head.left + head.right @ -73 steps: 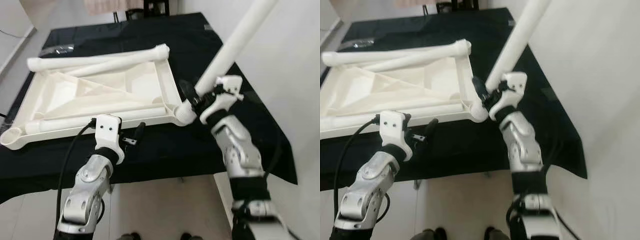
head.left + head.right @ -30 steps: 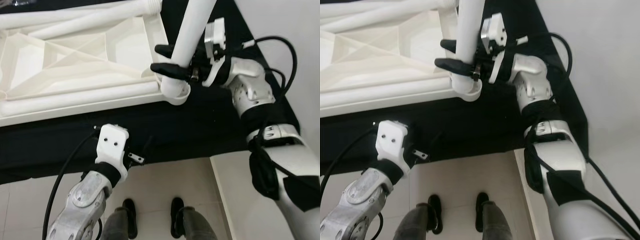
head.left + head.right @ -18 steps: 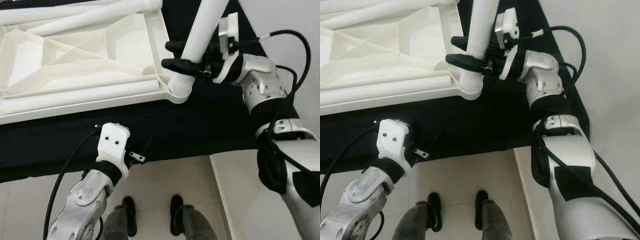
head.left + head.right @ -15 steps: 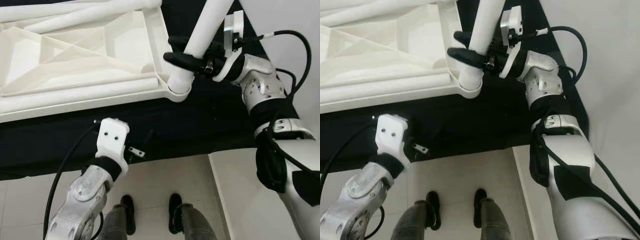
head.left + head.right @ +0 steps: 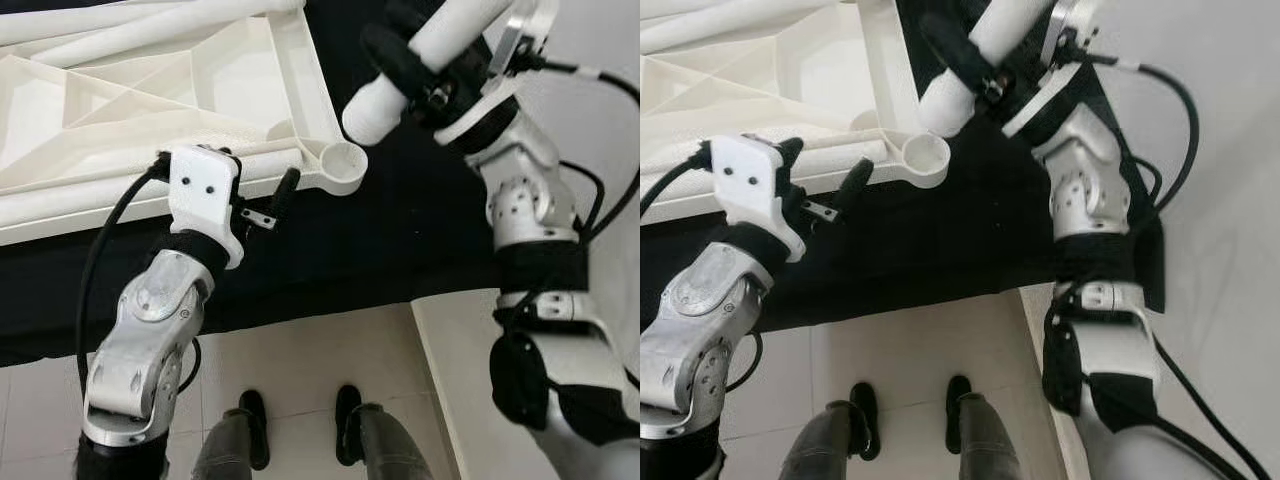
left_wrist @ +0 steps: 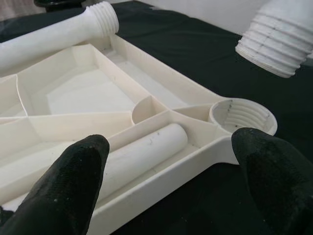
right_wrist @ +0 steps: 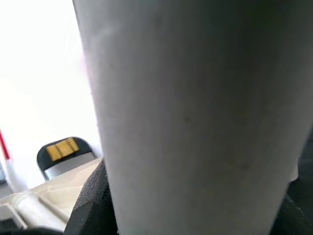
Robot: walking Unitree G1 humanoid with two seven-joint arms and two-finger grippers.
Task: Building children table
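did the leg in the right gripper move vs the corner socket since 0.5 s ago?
Yes. The table leg, held by the right gripper, has lifted out of the tabletop's corner socket; its threaded end now hangs above it, apart.

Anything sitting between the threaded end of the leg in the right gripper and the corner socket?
Nothing. In the left wrist view the leg's threaded end hangs apart from the corner socket, with bare black cloth behind the gap. The right gripper holds the leg.
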